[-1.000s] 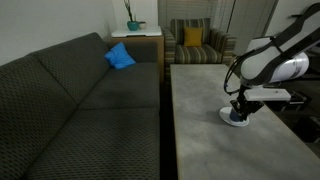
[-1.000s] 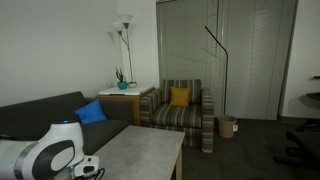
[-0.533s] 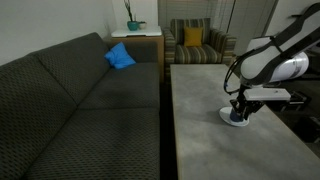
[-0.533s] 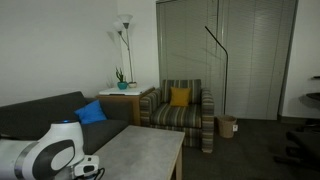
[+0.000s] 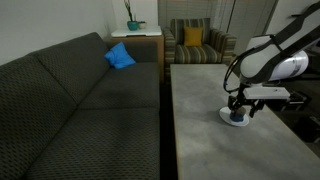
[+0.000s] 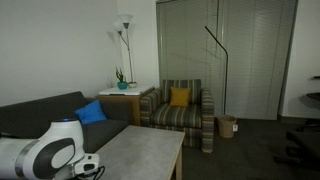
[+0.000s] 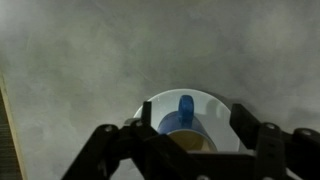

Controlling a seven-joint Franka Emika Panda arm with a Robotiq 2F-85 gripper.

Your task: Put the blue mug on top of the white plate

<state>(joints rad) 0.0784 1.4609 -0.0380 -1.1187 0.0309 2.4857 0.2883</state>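
With the blue mug (image 7: 186,122) sitting upright on the white plate (image 7: 218,104) on the table (image 5: 200,130) and the fingers (image 7: 246,118) spread apart, gripping nothing, the clean finish is a straight vertical lift so neither finger clips the mug's rim.

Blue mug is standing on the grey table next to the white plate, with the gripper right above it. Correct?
Not quite. The wrist view shows the blue mug standing on the white plate, not next to it on the grey table. The gripper is right above it, as you say.
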